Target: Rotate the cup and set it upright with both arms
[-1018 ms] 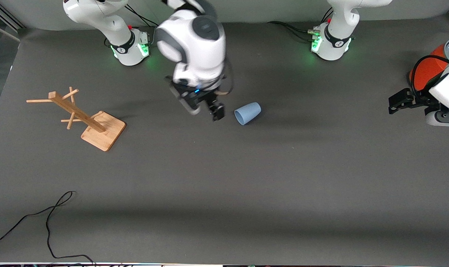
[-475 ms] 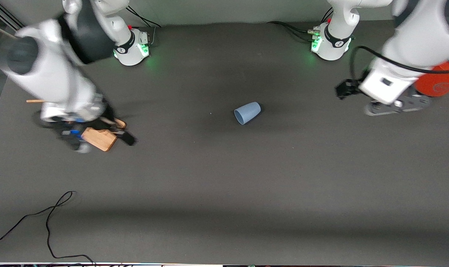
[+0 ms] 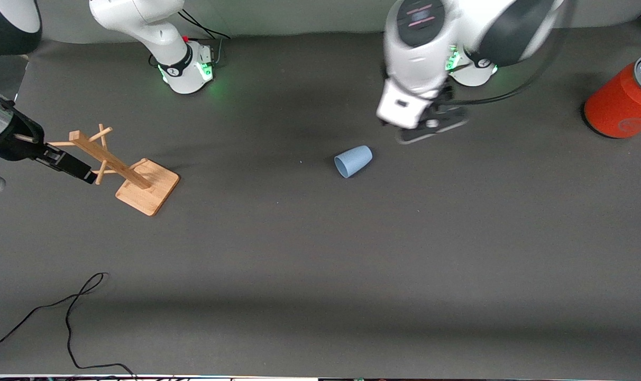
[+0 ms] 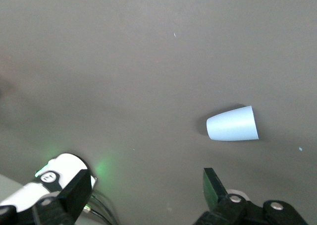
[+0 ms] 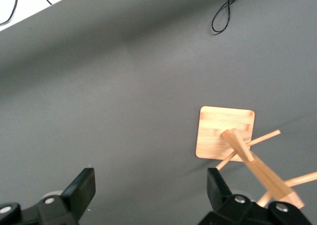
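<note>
The light blue cup [image 3: 353, 161] lies on its side in the middle of the table, its mouth turned toward the right arm's end and the front camera. It also shows in the left wrist view [image 4: 233, 124]. My left gripper [image 3: 430, 126] hangs over the table between the cup and the left arm's base, mostly hidden under its wrist. In its wrist view it [image 4: 146, 190] is open and empty, clear of the cup. My right gripper [image 3: 85, 174] is over the right arm's end of the table by the wooden rack, open and empty [image 5: 151, 185].
A wooden peg rack [image 3: 120, 168] on a square base [image 5: 225, 132] stands upright at the right arm's end. A large orange-red can [image 3: 622, 103] stands at the left arm's end. A black cable [image 3: 69, 317] lies near the table's front edge.
The right arm has swung away from the cup to beside the rack. The left arm has swung from the can to near the cup. The cup has not moved.
</note>
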Available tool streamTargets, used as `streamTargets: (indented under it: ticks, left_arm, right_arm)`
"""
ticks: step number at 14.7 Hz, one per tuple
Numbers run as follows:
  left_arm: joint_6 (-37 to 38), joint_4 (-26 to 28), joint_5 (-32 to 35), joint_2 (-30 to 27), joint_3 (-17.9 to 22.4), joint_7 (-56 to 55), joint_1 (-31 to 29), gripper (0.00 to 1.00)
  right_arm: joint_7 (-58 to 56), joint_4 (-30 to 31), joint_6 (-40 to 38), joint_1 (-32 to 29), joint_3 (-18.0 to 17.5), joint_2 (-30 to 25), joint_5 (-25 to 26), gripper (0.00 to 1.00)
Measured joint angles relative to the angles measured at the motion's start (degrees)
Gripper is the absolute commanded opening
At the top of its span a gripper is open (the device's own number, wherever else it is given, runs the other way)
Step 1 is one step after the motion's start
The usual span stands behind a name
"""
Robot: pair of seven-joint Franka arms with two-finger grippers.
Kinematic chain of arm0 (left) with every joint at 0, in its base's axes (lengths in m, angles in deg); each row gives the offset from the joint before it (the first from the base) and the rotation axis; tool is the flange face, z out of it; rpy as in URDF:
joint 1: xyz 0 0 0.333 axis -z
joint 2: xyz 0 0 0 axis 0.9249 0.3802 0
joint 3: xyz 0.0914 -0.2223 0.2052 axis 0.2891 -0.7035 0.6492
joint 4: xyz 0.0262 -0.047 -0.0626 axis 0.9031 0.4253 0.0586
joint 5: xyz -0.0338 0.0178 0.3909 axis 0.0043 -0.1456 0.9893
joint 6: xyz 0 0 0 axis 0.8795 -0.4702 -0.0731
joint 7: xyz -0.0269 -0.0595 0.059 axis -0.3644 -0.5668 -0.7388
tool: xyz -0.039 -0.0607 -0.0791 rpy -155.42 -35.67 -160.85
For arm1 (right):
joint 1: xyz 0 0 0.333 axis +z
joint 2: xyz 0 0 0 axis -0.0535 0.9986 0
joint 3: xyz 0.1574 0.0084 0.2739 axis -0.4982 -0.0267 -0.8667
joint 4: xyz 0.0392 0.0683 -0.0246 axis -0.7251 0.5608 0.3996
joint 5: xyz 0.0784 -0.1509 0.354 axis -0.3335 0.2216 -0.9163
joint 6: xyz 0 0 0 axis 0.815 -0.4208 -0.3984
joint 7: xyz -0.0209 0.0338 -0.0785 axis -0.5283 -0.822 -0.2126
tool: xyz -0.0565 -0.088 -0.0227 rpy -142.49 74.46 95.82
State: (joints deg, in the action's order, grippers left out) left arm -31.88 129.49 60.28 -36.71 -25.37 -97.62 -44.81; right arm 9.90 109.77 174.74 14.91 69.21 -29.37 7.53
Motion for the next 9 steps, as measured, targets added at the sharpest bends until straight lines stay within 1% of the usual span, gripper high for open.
streamTargets:
  ticks: [1,3,6,9]
  left_arm:
    - [-0.5,-0.9,1.3,3.1,0.0,-3.2,2.5,1.00]
    - [-0.9,-4.5,4.1,10.1,0.0,-8.7,6.2,1.00]
    - [-1.1,-12.6,8.1,20.2,0.2,-16.2,9.9,1.00]
    - [-1.3,-18.9,11.6,28.0,0.3,-23.0,13.1,1.00]
  right_arm:
    - [-2.2,0.3,0.1,-0.5,0.0,0.0,0.0,1.00]
    - [-6.3,0.8,0.2,-1.9,0.0,0.0,0.0,1.00]
    - [-8.4,1.5,0.2,-4.0,-0.3,0.0,0.0,1.00]
    - [-10.8,2.3,0.4,-7.3,-3.2,-0.1,0.0,1.00]
